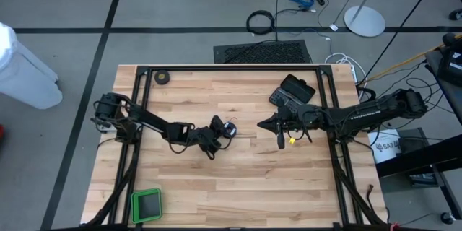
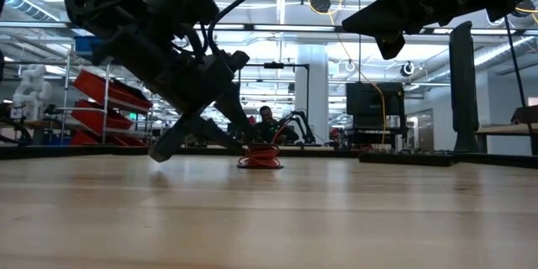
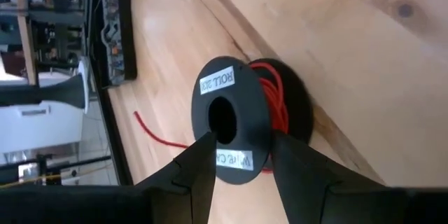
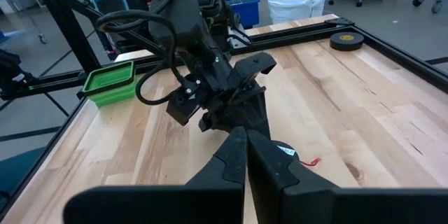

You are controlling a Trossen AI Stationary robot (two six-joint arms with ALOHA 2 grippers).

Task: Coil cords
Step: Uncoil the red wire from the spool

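near edge of the pale, planked wooden desk [image 1: 238, 180]: a shallow green tray [image 1: 146, 204] lies at the near left corner. mid-desk, left of centre: a small round black reel [image 3: 231, 120], matt plastic with a round centre hole and two white paper labels on its face, lies on the wood with thin glossy red wire [image 3: 278, 103] wound on its core; one loose red end trails across the boards. the left claw [image 3: 241, 164] sits low at the reel, its two dark wedge-shaped fingers spread, one tip on each side of the reel's rim, the face of the reel showing between them; whether the tips touch the rim cannot be told. mid-desk, right of centre: the right claw [image 4: 245, 155] hangs above the wood with its fingers pressed together on nothing, well apart from the reel. far left: a black ring-shaped tape roll [image 1: 163, 77] lies flat near the dark metal frame rail [image 1: 231, 67].
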